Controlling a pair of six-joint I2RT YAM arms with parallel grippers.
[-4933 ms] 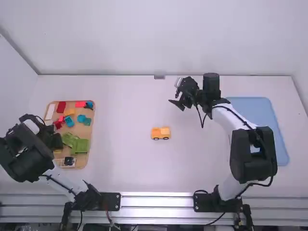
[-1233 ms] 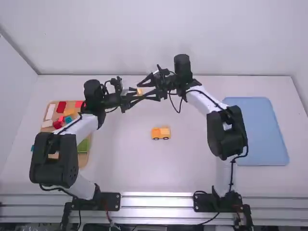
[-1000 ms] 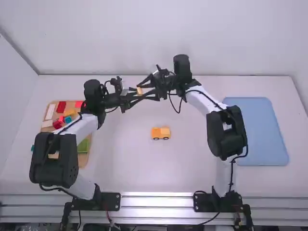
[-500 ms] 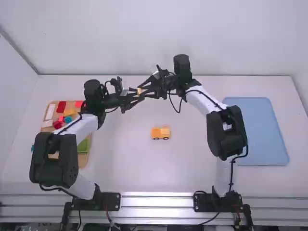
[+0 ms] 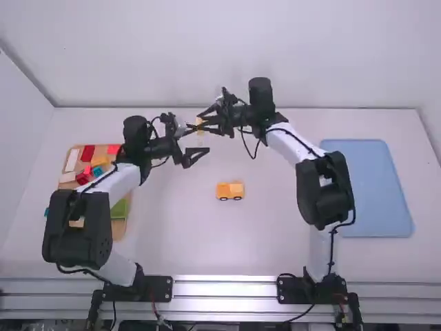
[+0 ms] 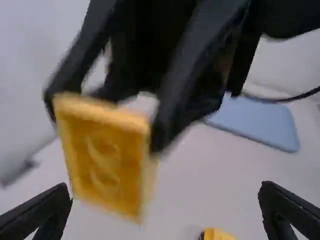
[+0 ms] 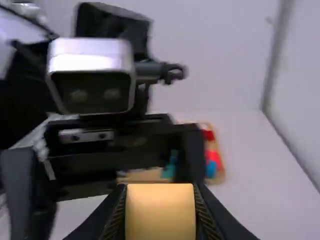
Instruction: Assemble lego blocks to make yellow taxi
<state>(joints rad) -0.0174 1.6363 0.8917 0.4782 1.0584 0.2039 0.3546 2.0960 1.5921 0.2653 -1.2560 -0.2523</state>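
Right gripper (image 5: 202, 121): fingers pinch yellow block (image 6: 102, 155) between tips. Left gripper (image 5: 200, 140): fingers spread wide, block just beyond, apart from both.

no readable text, no legible label or brand, no number or sign made out

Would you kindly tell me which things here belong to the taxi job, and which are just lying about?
For the job:
- yellow block in the right claw
- yellow toy vehicle

Apparently lying about:
- blue tray
- red block
- green block
- wooden tray
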